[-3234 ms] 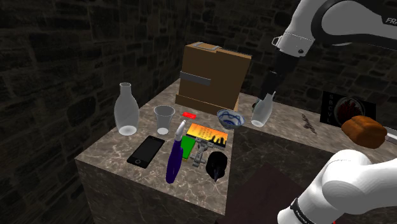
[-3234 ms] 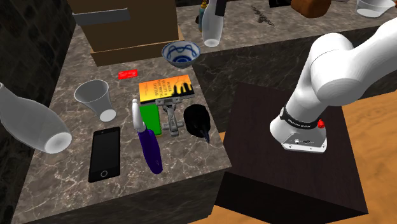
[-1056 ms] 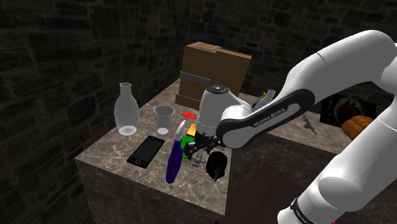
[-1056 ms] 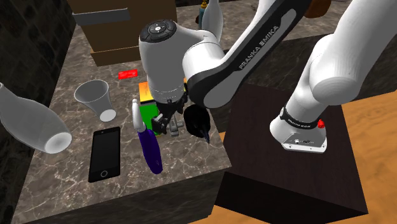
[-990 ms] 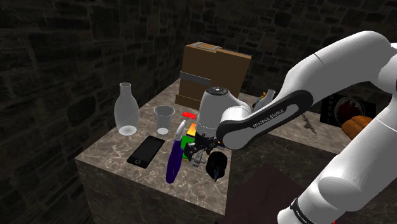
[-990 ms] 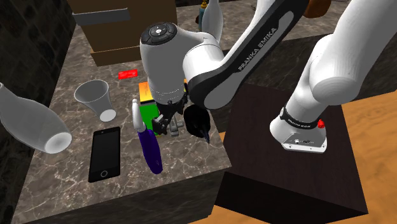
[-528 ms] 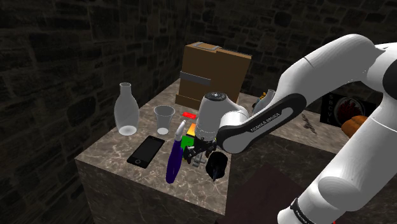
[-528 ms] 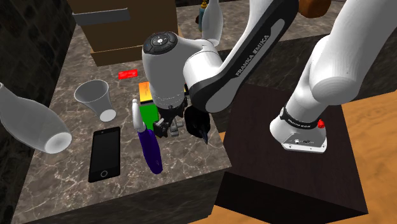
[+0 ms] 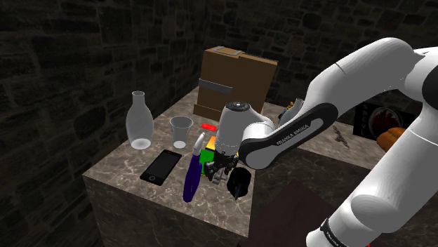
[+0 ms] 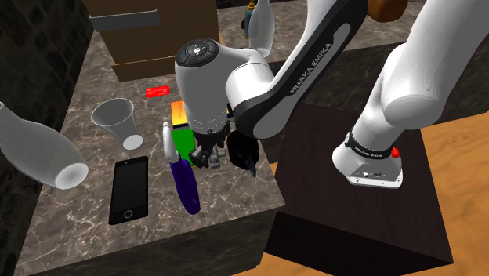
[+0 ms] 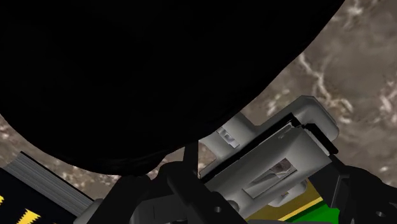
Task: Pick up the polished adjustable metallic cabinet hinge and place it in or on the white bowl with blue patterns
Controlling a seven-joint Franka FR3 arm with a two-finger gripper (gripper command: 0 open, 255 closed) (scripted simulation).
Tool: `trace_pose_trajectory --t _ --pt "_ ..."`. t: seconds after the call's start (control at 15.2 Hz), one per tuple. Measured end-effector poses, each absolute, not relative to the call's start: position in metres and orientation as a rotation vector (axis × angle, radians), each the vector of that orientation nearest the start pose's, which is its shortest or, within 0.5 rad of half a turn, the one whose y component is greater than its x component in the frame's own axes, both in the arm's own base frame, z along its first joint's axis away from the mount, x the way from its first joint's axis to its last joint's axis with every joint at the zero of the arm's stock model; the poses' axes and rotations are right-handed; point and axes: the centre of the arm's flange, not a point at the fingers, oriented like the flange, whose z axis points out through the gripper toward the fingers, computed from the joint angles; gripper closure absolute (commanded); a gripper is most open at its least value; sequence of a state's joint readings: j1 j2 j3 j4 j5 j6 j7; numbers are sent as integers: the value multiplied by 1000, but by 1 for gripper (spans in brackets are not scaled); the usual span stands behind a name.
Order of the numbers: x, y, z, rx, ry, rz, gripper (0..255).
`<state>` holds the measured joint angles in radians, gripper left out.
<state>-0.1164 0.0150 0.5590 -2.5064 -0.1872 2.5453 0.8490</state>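
The grey metal hinge (image 11: 273, 159) lies on the marble table (image 9: 119, 175), between a green-and-yellow book (image 10: 184, 139) and a black rounded object (image 10: 243, 150). My gripper (image 9: 220, 170) is down on it at the table's near side, and in the wrist view its fingers (image 11: 137, 197) clasp the hinge from both sides. In the second exterior view the gripper (image 10: 208, 157) stands upright over the hinge (image 10: 213, 163). The arm hides the patterned bowl behind it.
A purple spray bottle (image 9: 189, 175), a black phone (image 9: 161, 167), a clear cup (image 9: 181, 131) and a glass bottle (image 9: 139, 121) stand toward the shoulder view's left. A cardboard box (image 9: 235, 84) sits at the back. The table's edge runs just past the black object (image 9: 239, 182).
The hand sank a little lower onto the hinge and its fingers went from open to shut on it. Nothing else on the table moved.
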Motion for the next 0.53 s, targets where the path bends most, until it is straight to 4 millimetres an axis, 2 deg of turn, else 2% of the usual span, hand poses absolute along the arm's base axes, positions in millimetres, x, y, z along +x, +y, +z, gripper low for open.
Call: trace_pose_trajectory --t 0.33,0.53 --pt "422 203 279 -3177 403 -130 255" --pt "422 204 290 -3177 404 -130 255"
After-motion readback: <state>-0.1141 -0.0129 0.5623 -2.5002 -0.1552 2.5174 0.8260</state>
